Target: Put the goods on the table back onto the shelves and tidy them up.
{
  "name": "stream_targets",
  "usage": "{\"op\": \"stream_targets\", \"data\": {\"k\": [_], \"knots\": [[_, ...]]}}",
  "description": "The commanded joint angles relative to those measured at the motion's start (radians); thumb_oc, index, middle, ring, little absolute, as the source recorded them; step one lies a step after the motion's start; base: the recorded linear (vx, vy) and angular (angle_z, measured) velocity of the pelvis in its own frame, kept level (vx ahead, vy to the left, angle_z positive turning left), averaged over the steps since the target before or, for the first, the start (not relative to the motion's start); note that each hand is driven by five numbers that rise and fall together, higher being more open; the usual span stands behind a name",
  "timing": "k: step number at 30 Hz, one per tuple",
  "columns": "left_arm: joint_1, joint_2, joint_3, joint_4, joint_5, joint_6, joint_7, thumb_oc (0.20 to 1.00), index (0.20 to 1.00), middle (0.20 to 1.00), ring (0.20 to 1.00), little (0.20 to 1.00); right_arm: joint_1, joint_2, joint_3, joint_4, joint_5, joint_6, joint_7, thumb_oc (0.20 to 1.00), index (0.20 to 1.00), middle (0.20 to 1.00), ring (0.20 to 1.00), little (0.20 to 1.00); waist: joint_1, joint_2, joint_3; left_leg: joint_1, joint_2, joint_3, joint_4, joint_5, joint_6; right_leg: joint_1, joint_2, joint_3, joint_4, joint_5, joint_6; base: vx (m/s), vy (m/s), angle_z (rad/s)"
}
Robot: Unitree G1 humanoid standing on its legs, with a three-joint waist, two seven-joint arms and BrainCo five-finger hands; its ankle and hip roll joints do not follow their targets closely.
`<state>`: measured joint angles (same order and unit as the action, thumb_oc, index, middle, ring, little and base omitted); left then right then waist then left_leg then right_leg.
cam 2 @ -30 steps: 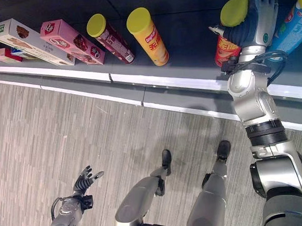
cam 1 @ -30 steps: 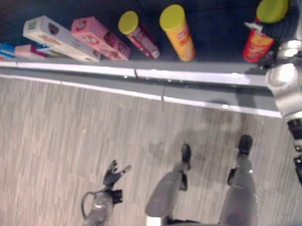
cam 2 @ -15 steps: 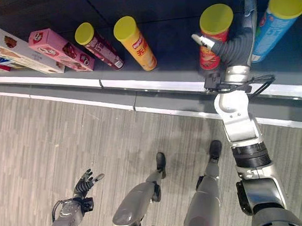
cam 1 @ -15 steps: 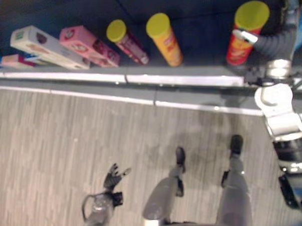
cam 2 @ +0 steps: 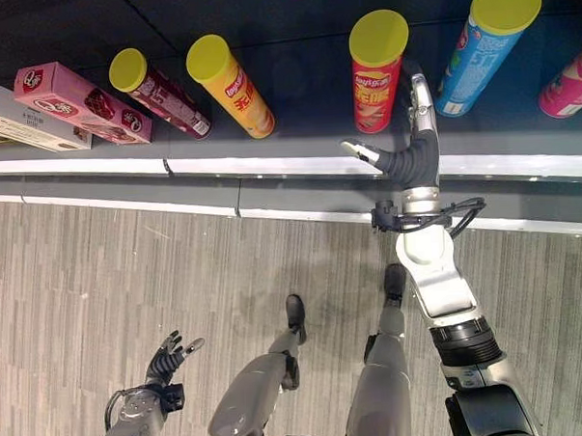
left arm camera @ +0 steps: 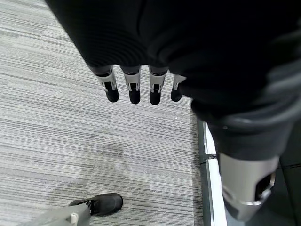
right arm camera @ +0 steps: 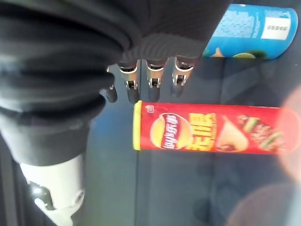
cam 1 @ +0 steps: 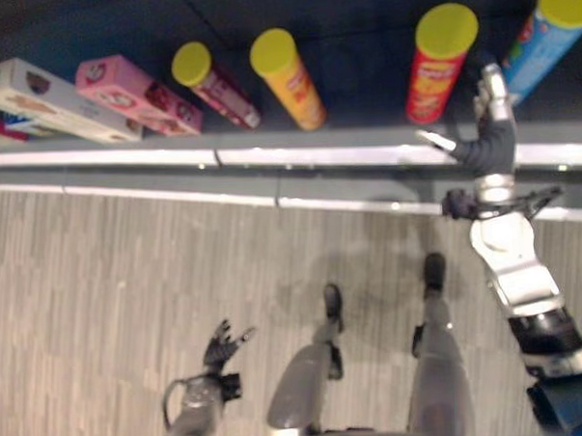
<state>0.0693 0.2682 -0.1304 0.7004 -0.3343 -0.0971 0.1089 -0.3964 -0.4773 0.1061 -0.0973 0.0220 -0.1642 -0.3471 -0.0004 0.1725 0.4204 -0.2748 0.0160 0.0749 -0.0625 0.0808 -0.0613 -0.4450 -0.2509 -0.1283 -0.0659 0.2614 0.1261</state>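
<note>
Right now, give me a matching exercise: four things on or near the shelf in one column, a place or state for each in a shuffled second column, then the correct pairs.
Column 1
1. red can
2. blue can
3. pink box
4. right hand

Column 2
A. stands upright on the shelf, toward its left end
B. open, fingers straight, in front of the shelf, holding nothing
C. stands upright on the shelf, just left of the right hand's fingers
D. stands right of the red can, yellow lid on top

Pairs: 1-C, 2-D, 3-A, 4-B
</note>
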Motion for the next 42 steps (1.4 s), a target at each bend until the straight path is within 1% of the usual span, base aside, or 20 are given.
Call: {"op": "stream_targets", "data": {"k": [1, 2, 3, 4, 9, 10, 12, 21, 23, 24, 31, 39, 42], "knots": [[0.037, 0.046, 0.019, 0.034, -0.015, -0.007, 0.019, 1.0, 1.0, 1.0, 1.0, 1.0, 0.16, 0.001, -0.027, -0.13, 0.127, -0.087, 0.12, 1.0, 1.0, 1.0, 1.0, 1.0, -0.027, -0.051, 0.013, -0.037, 0.102, -0.037, 0.063, -0.055, -0.086, 0.008, -0.085, 0.035, 0.153, -0.14, 0.08, -0.04, -0.046, -0.08], [0.036, 0.05, 0.012, 0.022, -0.015, -0.01, 0.017, 1.0, 1.0, 1.0, 1.0, 1.0, 0.164, 0.017, -0.006, -0.079, 0.195, -0.089, 0.141, 1.0, 1.0, 1.0, 1.0, 1.0, -0.031, -0.058, 0.018, -0.04, 0.101, -0.031, 0.063, -0.053, -0.087, 0.0, -0.086, 0.041, 0.149, -0.133, 0.081, -0.03, -0.017, -0.09], [0.036, 0.05, 0.013, 0.022, -0.015, -0.01, 0.017, 1.0, 1.0, 1.0, 1.0, 1.0, 0.163, 0.017, -0.006, -0.078, 0.196, -0.09, 0.141, 1.0, 1.0, 1.0, 1.0, 1.0, -0.031, -0.058, 0.017, -0.041, 0.101, -0.03, 0.063, -0.053, -0.087, -0.001, -0.086, 0.042, 0.149, -0.133, 0.081, -0.03, -0.003, -0.17], [0.039, 0.056, 0.01, 0.002, -0.022, -0.012, 0.016, 1.0, 1.0, 1.0, 1.0, 1.0, 0.144, 0.023, 0.013, -0.03, 0.212, -0.085, 0.136, 1.0, 1.0, 1.0, 1.0, 1.0, -0.029, -0.058, 0.019, -0.044, 0.102, -0.028, 0.066, -0.053, -0.088, -0.006, -0.086, 0.045, 0.15, -0.133, 0.08, -0.01, -0.006, -0.18], [0.039, 0.058, 0.013, 0.004, -0.024, -0.014, 0.015, 1.0, 1.0, 1.0, 1.0, 1.0, 0.135, 0.019, 0.023, -0.012, 0.203, -0.079, 0.133, 1.0, 1.0, 1.0, 1.0, 1.0, -0.028, -0.058, 0.021, -0.045, 0.103, -0.028, 0.067, -0.053, -0.088, -0.007, -0.086, 0.045, 0.152, -0.134, 0.08, 0.0, -0.005, -0.12], [0.031, 0.06, 0.015, 0.016, -0.028, -0.016, 0.016, 1.0, 1.0, 1.0, 1.0, 1.0, 0.124, 0.019, 0.029, 0.023, 0.208, -0.07, 0.128, 1.0, 1.0, 1.0, 1.0, 1.0, -0.027, -0.057, 0.025, -0.047, 0.103, -0.029, 0.069, -0.052, -0.09, -0.01, -0.086, 0.047, 0.155, -0.135, 0.079, -0.01, -0.026, -0.07], [0.027, 0.064, 0.024, 0.03, -0.027, -0.019, 0.017, 1.0, 1.0, 1.0, 1.0, 1.0, 0.106, 0.006, 0.038, 0.085, 0.172, -0.05, 0.117, 1.0, 1.0, 1.0, 1.0, 1.0, -0.023, -0.05, 0.031, -0.051, 0.106, -0.034, 0.067, -0.048, -0.091, -0.015, -0.086, 0.043, 0.161, -0.138, 0.078, -0.01, -0.035, 0.0], [0.034, 0.074, 0.019, 0.024, -0.021, -0.02, 0.006, 1.0, 1.0, 1.0, 1.0, 1.0, 0.064, -0.01, 0.032, 0.109, 0.146, -0.042, 0.105, 1.0, 1.0, 1.0, 1.0, 1.0, -0.013, -0.043, 0.032, -0.051, 0.106, -0.036, 0.066, -0.05, -0.091, -0.018, -0.086, 0.04, 0.168, -0.141, 0.077, 0.0, -0.002, 0.0], [0.036, 0.077, 0.016, 0.017, -0.021, -0.021, 0.005, 1.0, 1.0, 1.0, 1.0, 1.0, 0.039, -0.021, 0.038, 0.128, 0.138, -0.04, 0.1, 1.0, 1.0, 1.0, 1.0, 1.0, -0.008, -0.041, 0.032, -0.051, 0.106, -0.037, 0.067, -0.051, -0.09, -0.02, -0.087, 0.041, 0.17, -0.141, 0.078, 0.0, 0.0, 0.0], [0.038, 0.08, 0.016, 0.007, -0.02, -0.021, 0.001, 1.0, 1.0, 1.0, 1.0, 1.0, 0.01, -0.036, 0.047, 0.15, 0.106, -0.029, 0.09, 1.0, 1.0, 1.0, 1.0, 1.0, -0.003, -0.036, 0.032, -0.051, 0.106, -0.037, 0.068, -0.051, -0.089, -0.022, -0.088, 0.042, 0.172, -0.142, 0.078, 0.0, 0.0, 0.0], [0.04, 0.087, 0.007, 0.016, -0.019, -0.024, -0.003, 1.0, 1.0, 1.0, 1.0, 1.0, -0.062, -0.075, 0.038, 0.173, 0.046, -0.015, 0.052, 1.0, 1.0, 1.0, 1.0, 1.0, 0.014, -0.026, 0.03, -0.056, 0.104, -0.043, 0.065, -0.047, -0.091, -0.025, -0.09, 0.035, 0.178, -0.148, 0.079, 0.0, -0.003, 0.02], [0.039, 0.101, -0.009, 0.016, -0.029, -0.031, -0.007, 1.0, 1.0, 1.0, 1.0, 1.0, -0.178, -0.133, 0.049, 0.29, 0.056, 0.0, 0.024, 1.0, 1.0, 1.0, 1.0, 1.0, 0.037, -0.013, 0.03, -0.059, 0.102, -0.053, 0.062, -0.044, -0.093, -0.029, -0.09, 0.032, 0.189, -0.158, 0.077, 0.0, -0.005, 0.03], [0.041, 0.107, -0.012, 0.021, -0.029, -0.03, -0.012, 1.0, 1.0, 1.0, 1.0, 1.0, -0.196, -0.144, 0.054, 0.311, 0.075, 0.001, 0.033, 1.0, 1.0, 1.0, 1.0, 1.0, 0.042, -0.01, 0.031, -0.063, 0.101, -0.057, 0.061, -0.042, -0.093, -0.032, -0.089, 0.03, 0.196, -0.161, 0.076, 0.0, -0.007, 0.01]]}}
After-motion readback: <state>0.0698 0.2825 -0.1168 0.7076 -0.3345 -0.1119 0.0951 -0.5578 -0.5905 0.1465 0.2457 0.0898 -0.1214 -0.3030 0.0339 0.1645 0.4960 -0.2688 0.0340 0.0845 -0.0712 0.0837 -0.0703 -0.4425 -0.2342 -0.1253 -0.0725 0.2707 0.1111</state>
